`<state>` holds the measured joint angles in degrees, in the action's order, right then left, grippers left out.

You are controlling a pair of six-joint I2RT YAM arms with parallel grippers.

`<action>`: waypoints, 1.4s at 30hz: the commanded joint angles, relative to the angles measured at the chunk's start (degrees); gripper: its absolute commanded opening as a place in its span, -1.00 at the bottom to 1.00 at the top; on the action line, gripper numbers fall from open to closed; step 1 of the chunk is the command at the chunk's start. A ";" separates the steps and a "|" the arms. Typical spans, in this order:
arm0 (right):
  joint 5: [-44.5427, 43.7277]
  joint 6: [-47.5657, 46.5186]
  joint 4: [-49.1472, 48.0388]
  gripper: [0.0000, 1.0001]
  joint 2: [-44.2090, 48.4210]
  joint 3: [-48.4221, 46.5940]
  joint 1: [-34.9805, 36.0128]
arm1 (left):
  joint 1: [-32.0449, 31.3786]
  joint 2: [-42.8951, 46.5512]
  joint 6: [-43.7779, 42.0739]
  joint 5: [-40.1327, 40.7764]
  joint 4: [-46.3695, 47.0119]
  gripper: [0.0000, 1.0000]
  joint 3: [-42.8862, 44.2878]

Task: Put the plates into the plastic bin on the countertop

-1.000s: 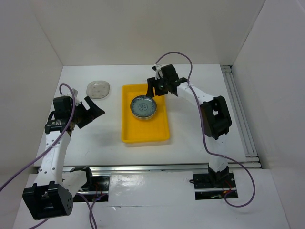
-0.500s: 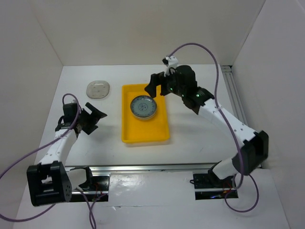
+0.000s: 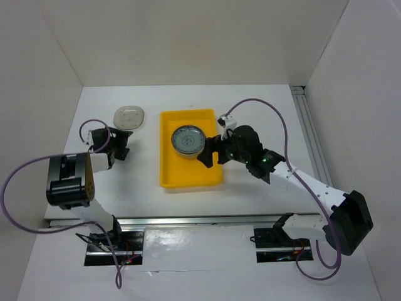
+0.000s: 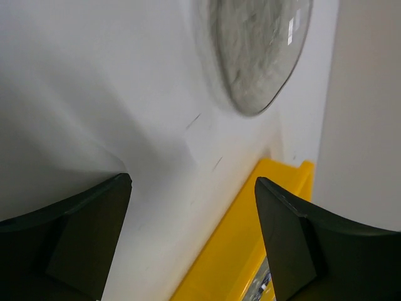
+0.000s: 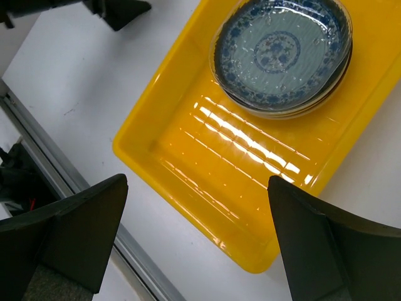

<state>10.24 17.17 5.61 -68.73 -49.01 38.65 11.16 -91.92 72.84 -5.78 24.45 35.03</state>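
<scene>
The yellow plastic bin (image 3: 191, 170) sits mid-table. A stack of plates with a blue-patterned plate (image 3: 188, 139) on top lies in its far half, also seen in the right wrist view (image 5: 282, 50). A clear glass plate (image 3: 130, 116) lies on the countertop left of the bin, and shows in the left wrist view (image 4: 260, 50). My left gripper (image 3: 123, 144) is open and empty, low over the table between the glass plate and the bin. My right gripper (image 3: 210, 152) is open and empty above the bin's right rim, near the stack.
The bin's bare near half (image 5: 238, 163) shows under the right gripper (image 5: 197, 244). The bin's rim (image 4: 250, 244) lies ahead of the left gripper (image 4: 191, 238). A metal rail (image 3: 313, 135) runs along the table's right side. White walls enclose the table.
My right gripper has pulled back from the bin's far end to over its right rim, empty. My left arm has reached forward and down, and its gripper has shifted towards the glass plate.
</scene>
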 commanded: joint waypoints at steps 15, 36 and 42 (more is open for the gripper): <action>4.00 0.15 -7.54 1.00 1.23 1.91 1.07 | 0.18 -23.83 6.18 6.84 -11.87 -0.29 24.21; -7.16 1.82 1.50 1.00 10.63 2.52 0.46 | -10.60 4.37 -14.46 0.95 -29.27 -1.00 28.26; -7.69 4.80 4.50 1.00 12.65 2.52 0.46 | -16.33 3.16 -21.74 -12.74 -29.28 -1.00 26.49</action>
<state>4.38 20.21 7.66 -58.57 -46.78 39.22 -3.90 -85.27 58.50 -10.72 -0.54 61.65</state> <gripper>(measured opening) 0.999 0.061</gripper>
